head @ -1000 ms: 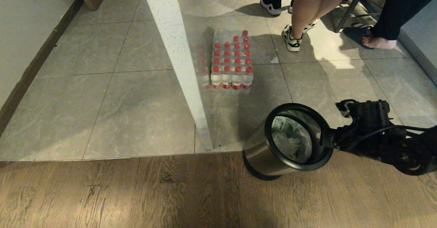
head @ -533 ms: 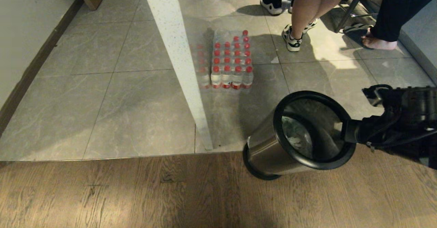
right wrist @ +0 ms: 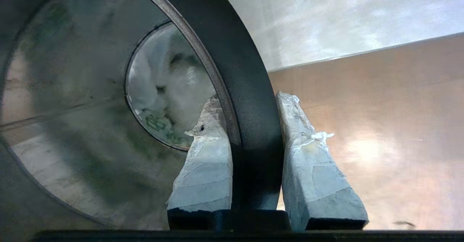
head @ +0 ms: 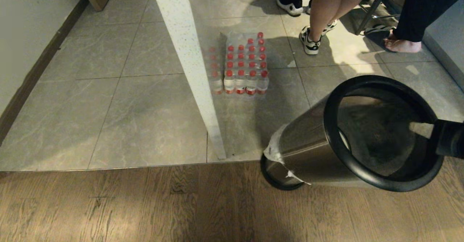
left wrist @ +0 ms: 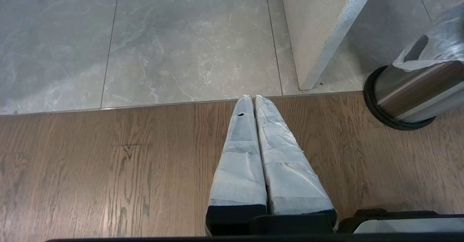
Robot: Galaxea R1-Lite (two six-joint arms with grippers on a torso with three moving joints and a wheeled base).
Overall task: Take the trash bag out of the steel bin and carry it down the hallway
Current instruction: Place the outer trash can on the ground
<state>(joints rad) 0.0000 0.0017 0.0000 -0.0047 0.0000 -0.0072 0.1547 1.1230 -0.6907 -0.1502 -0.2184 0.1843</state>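
Observation:
The steel bin (head: 308,144) is partly pulled apart, its glossy black rim (head: 362,173) raised toward me while its dark base (head: 277,180) stays on the wooden floor. My right gripper (head: 444,142) is shut on that rim (right wrist: 250,90), one finger inside the bin and one outside. The trash bag (right wrist: 166,100), white with green print, shows deep inside the bin. A torn-looking white edge of the trash bag (head: 275,151) also sticks out near the bin's lower end. My left gripper (left wrist: 253,97) hangs shut and empty over the wooden floor, left of the bin's base (left wrist: 398,119).
A white wall edge (head: 188,61) ends at the floor just left of the bin. Beyond it stands a pack of red-capped water bottles (head: 243,64). People's legs (head: 326,13) and a chair leg (head: 369,10) fill the far right. A pale wall with dark baseboard (head: 32,75) runs along the left.
My right gripper has pulled the bin's rim up and toward me, so the bin's outer sleeve is sliding up off the bagged inner part. Its base has stayed put, and a white bag edge now shows at its lower end.

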